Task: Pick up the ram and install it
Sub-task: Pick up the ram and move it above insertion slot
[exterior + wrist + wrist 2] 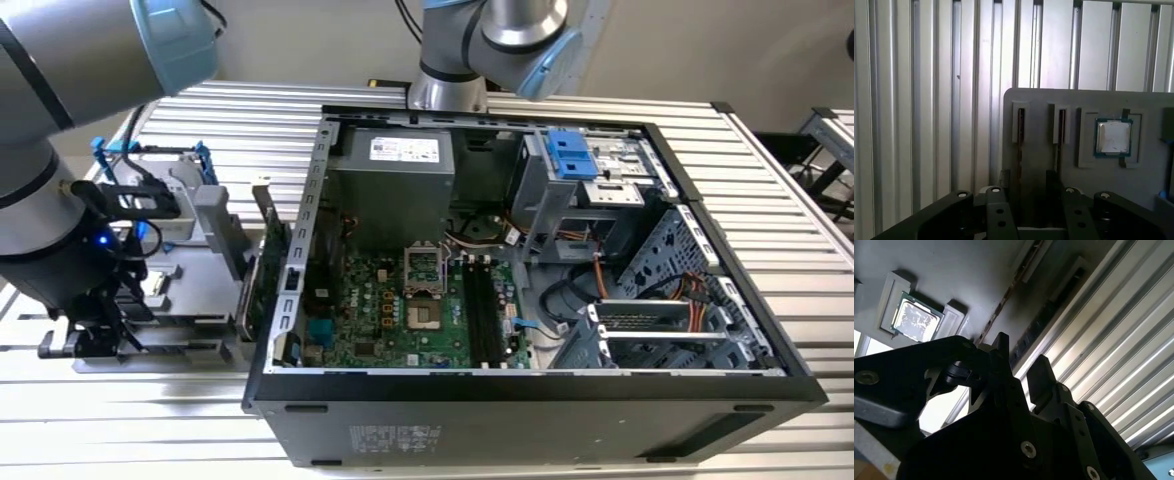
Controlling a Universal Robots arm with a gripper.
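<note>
- Your gripper (1026,185) is hanging low over the grey holder (1044,100), at about eight o'clock in the exterior view, and its jaws are standing apart, not clamping anything
- In the first wrist view its dark fingers (1052,180) are flanking the line of the ram (1020,135); you cannot tell whether they are touching it
- The ram is standing on edge in a slot of the holder, the slot farther from the silver chip (1113,137)
- A second thin stick (1060,130) is sitting in the neighbouring slot, between the ram and the chip
- The chip is lying flat in a square recess of the same holder
- The holder is resting on the slatted metal table (914,100), at nine o'clock from the computer case (534,385) and just beside its wall
- The case is lying open in the middle of the exterior view, with the motherboard (387,320) lying on its floor at about seven o'clock
- The black slots (483,310) are running along the six-to-twelve line at the board's three o'clock edge, well apart from the ram
- The power supply (394,185) is sitting at eleven o'clock inside the case and a blue bracket (577,155) at one o'clock
- A second arm's base (454,75) is standing at twelve o'clock, just beyond the case
</note>
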